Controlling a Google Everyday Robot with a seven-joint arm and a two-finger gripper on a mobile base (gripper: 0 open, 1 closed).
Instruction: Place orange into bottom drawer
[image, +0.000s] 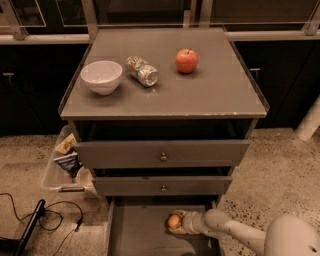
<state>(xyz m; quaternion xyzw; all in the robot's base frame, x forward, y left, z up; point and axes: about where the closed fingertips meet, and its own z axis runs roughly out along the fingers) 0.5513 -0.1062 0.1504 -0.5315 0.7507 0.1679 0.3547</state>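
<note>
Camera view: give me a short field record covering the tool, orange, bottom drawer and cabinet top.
tool: reaching into the bottom drawer from the right, opening around the orange
orange: between the tool's fingers, inside the drawer; floor contact unclear
bottom drawer: pulled out
cabinet top: white bowl, can on its side, red apple
</note>
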